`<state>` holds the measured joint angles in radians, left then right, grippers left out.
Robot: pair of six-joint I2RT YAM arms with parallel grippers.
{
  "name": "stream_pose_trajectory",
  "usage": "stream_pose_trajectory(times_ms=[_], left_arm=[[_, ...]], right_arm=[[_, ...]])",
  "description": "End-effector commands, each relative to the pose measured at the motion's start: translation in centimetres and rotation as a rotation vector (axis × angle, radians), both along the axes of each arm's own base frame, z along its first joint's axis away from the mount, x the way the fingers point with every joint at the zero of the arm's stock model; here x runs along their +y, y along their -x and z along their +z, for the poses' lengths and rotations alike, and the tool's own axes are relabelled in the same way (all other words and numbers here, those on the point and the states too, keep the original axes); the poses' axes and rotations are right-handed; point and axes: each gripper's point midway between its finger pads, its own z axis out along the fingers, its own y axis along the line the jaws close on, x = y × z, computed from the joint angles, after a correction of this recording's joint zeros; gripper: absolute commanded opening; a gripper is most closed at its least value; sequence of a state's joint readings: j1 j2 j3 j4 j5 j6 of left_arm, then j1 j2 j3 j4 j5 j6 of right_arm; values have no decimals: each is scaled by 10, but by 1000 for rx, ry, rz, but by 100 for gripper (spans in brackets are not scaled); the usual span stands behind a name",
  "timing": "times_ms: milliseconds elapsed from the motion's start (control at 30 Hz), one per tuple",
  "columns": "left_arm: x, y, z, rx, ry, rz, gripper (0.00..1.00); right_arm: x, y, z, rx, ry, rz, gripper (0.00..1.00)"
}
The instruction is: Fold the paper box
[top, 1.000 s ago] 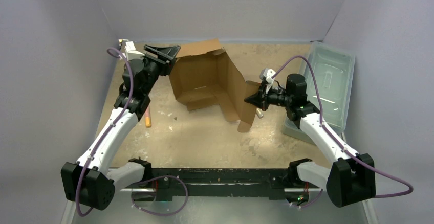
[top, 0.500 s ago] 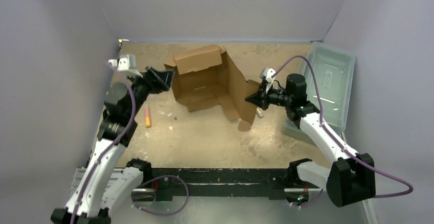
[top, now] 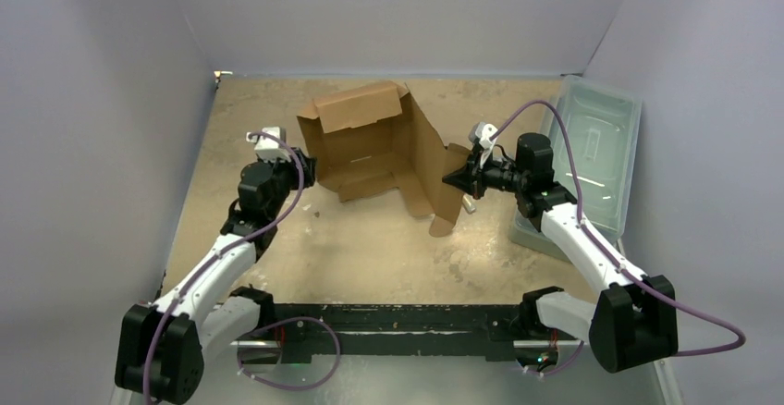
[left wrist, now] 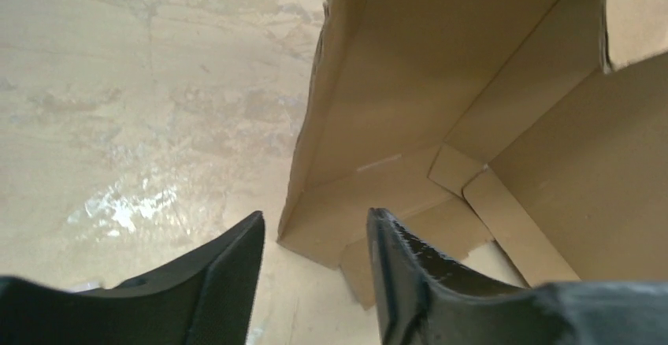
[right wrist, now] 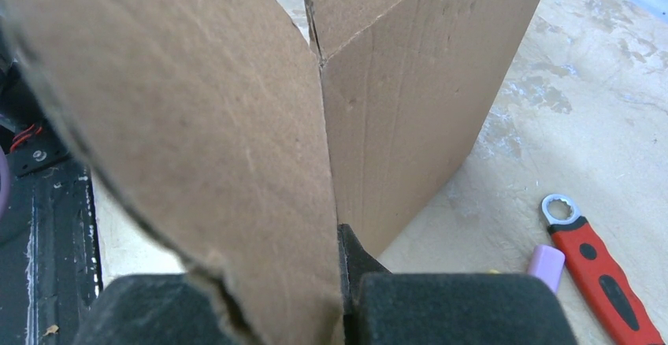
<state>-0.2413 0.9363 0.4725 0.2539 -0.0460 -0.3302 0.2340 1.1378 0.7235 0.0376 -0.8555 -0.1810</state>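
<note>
The paper box (top: 370, 146) is brown cardboard, half raised in the middle of the table, with its back flap tipped forward and right panel standing up. My left gripper (top: 302, 170) is at the box's left front corner. In the left wrist view its fingers are open (left wrist: 317, 231) with nothing between them, and the corner of the box (left wrist: 441, 85) lies just ahead. My right gripper (top: 455, 179) is shut on the box's right side flap. The right wrist view shows that flap (right wrist: 236, 140) pinched in my right gripper (right wrist: 340, 254).
A translucent plastic bin (top: 592, 155) stands along the right wall behind my right arm. A red-handled wrench (right wrist: 599, 282) and a small lilac piece (right wrist: 546, 266) lie on the table below the held flap. Grey walls close in three sides.
My left arm has swung from the back left corner down and inward to the box's left front corner. The box's back flap has tipped forward. The right arm has not moved.
</note>
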Motion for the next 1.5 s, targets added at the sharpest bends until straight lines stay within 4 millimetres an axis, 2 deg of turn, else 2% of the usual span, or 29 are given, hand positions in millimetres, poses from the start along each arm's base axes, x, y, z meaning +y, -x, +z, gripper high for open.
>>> stream_pose_trajectory(times_ms=[0, 67, 267, 533, 600, 700, 733, 1000, 1267, 1367, 1467], left_arm=[[8, -29, 44, -197, -15, 52, 45], [8, -34, 43, -205, -15, 58, 42], [1, -50, 39, -212, -12, 26, 42], [-1, -65, 61, -237, 9, 31, 41], [2, -67, 67, -231, 34, 58, 34], [-3, -66, 72, -232, 62, 37, 3], [-7, -64, 74, -234, 67, 16, 0], [-31, -57, 72, -220, 133, -69, 0], [-61, -58, 68, -196, 1, -56, 0], [-53, -61, 64, -178, -55, 12, 0], [-22, -61, 63, -157, -121, 167, 0]], right_arm=[[1, -1, 8, 2, -19, 8, 0], [1, -2, 9, 2, -20, 9, 0], [2, -1, 9, 4, -22, 11, 0], [2, -2, 7, 7, -19, 10, 0], [2, -2, 7, 8, -19, 10, 0], [3, -2, 6, 11, -19, 13, 0], [2, -2, 6, 11, -19, 13, 0], [6, 4, 9, 9, -36, 46, 0], [23, 39, 18, 8, -97, 242, 0], [24, 42, 20, -9, -96, 260, 0], [24, 44, 21, -18, -87, 269, 0]])
